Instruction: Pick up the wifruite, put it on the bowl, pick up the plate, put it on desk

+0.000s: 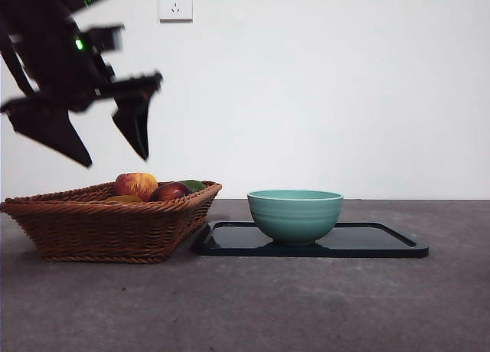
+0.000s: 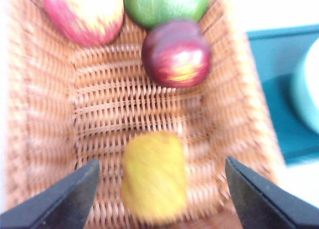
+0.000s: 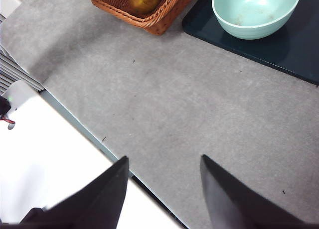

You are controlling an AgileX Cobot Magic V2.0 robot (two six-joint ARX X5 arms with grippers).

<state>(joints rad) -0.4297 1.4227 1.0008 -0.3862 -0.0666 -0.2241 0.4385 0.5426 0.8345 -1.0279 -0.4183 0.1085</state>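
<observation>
White wall fills the background of the front view, with a pale electrical socket (image 1: 175, 2) near the top edge, left of centre. Below it stretches the wide dark grey-brown matte desk (image 1: 306, 306).

At the left of that frame sits a brown woven wicker basket (image 1: 107, 226) holding fruit: a red-and-yellow apple (image 1: 136, 184), a dark red round fruit (image 1: 169, 191) and a green fruit (image 1: 194, 185) peeking over the rim. Just right of the basket lies a flat black rectangular tray (image 1: 383, 241), its near left corner close against the basket's side. On the tray stands the large round teal-green glazed bowl (image 1: 295, 214) with a pale rim; the right wrist view shows no fruit inside it.

High in the upper left of the front frame hangs the left gripper (image 1: 115, 141), big and dark, above the basket and clear of the fruit. Its two black jaws are spread wide with nothing between them. The left wrist view looks down into the basket, blurred: a yellowish oblong fruit (image 2: 154, 176) lies on the wicker floor between the spread jaws, with the dark red fruit, the green one and the apple farther along.

The right gripper (image 3: 164, 189) hovers over bare desk near its front edge, well apart from basket and bowl, jaws parted and holding nothing.
</observation>
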